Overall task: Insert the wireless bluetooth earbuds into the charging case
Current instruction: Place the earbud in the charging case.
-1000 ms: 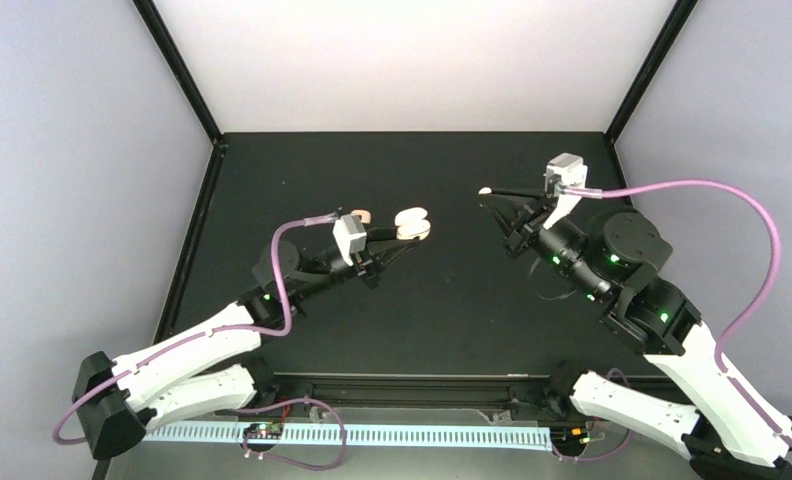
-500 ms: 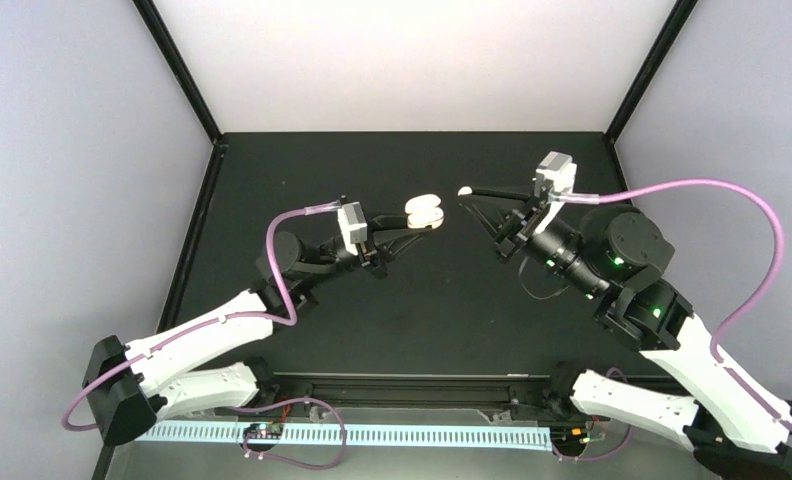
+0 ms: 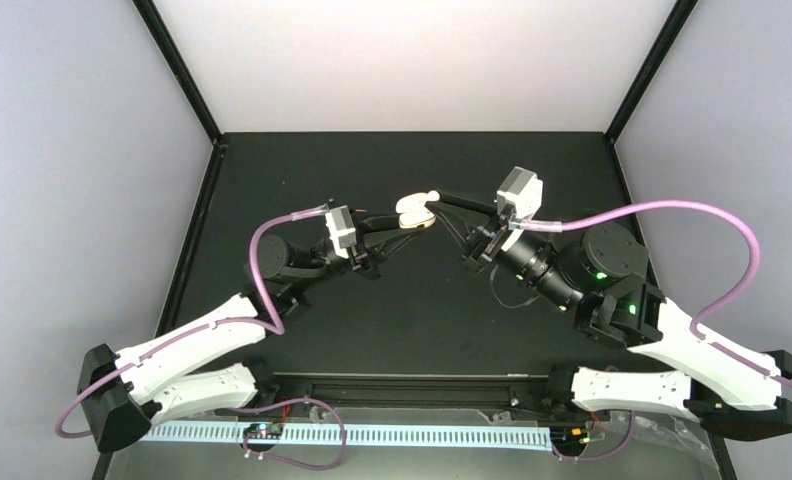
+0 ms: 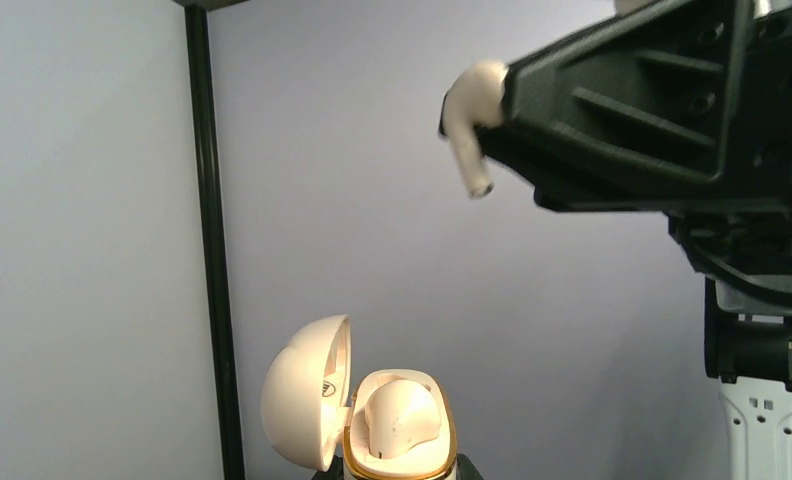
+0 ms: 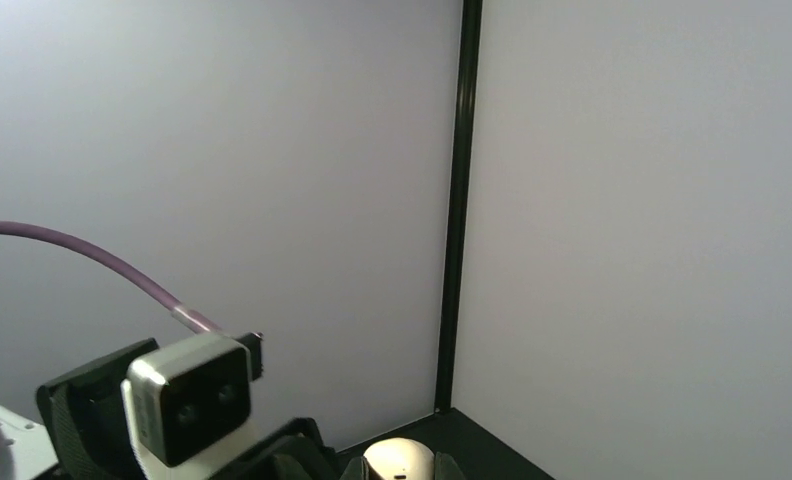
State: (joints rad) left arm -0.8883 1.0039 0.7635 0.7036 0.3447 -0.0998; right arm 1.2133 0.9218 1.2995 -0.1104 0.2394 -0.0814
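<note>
Alignment is what this step turns on, since both things are in the air and neither has the tabletop [image 3: 412, 310] to steady it. The left hand [image 3: 402, 222] is partly closed on the lower part of the charging case [image 4: 400, 445], holding it upright over the middle of the tabletop with its lid [image 4: 305, 392] swung open to one side. In the left wrist view the gold-rimmed base faces up and a pale rounded shape sits inside it; I cannot tell whether that is a seated earbud or the case's own moulding. The right hand [image 3: 438, 196] is pinched nearly shut on one earbud [image 4: 467, 105], gripping it by the rounded head so that the short stem hangs free and points down. In that view the earbud is above the case and off to the side away from the lid, clearly apart from it. From the top camera the two look almost touching, so the gap is probably more in height than sideways. I judge that the right hand should first bring the stem directly over an open socket, then descend slowly, stem leading, while the left hand holds the case level. The dark fingers [image 4: 622, 120] are broad beside so small a part and could knock the lid or rim, so approaching from the side opposite the lid looks safest. Letting go before the earbud seats risks dropping it onto the tabletop.
</note>
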